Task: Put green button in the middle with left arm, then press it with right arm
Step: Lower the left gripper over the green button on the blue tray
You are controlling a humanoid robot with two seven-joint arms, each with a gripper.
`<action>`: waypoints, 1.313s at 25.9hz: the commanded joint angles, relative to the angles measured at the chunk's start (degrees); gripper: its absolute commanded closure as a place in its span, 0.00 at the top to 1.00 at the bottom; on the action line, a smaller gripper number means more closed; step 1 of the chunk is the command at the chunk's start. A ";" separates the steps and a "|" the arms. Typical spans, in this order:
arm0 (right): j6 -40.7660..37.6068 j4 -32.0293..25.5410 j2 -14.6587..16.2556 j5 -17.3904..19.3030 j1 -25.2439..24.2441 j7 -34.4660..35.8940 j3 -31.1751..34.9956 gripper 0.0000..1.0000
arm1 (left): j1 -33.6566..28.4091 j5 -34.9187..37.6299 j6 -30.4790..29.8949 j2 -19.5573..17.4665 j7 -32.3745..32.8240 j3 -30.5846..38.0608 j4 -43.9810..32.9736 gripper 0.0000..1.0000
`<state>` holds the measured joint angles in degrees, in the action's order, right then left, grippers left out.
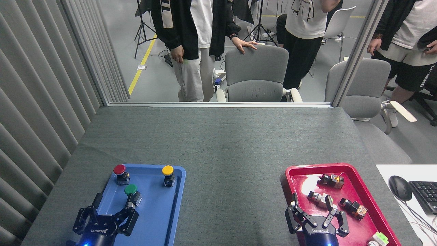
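Standing upright on the blue tray (177, 191), the green button (131, 192) sits nearer the robot than the red button (120, 173) and the yellow button (168, 174), well apart from both. The left arm's gripper (113, 205) hovers at the tray's near end with its fingers spread wide and nothing between them — the right-hand fingertip overlaps the button's body in the picture, though whether it touches cannot be told from this angle.

The button looks light, rigid and top-heavy: a smooth domed cap on a short black-and-metal body. The cap would likely slip between the pads, so the better hold is low, on the squarer body under the cap (a firm, level pinch, since a tilt could tip it over).

Over the red tray (372, 208), the right arm's gripper (312, 207) is also open and empty, among small loose parts. Bare grey cloth — the middle (232, 191) between the trays — is where the button has to land, upright for pressing.
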<state>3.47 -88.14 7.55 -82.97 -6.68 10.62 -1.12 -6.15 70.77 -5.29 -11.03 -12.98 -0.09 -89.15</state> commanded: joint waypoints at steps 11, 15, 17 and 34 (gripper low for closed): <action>-0.13 0.24 -0.08 0.00 0.00 0.19 -0.02 1.00 | 0.00 -0.11 0.11 -0.05 -0.20 -0.09 0.20 1.00; -0.04 0.24 -0.17 0.00 0.00 0.19 -0.02 1.00 | 0.17 -0.37 0.46 -0.05 -0.02 -0.18 0.82 1.00; -0.04 0.24 -0.08 0.00 0.00 0.19 -0.02 1.00 | 0.26 -0.28 0.11 -0.13 0.06 -0.27 1.87 1.00; 0.14 0.24 0.01 0.00 0.00 0.28 0.07 1.00 | 12.74 0.69 -6.66 -1.80 3.14 -2.90 26.22 1.00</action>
<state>3.61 -87.89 7.58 -83.01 -6.65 10.93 -1.03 3.88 71.46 -9.12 -12.75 -9.50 -2.53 -67.73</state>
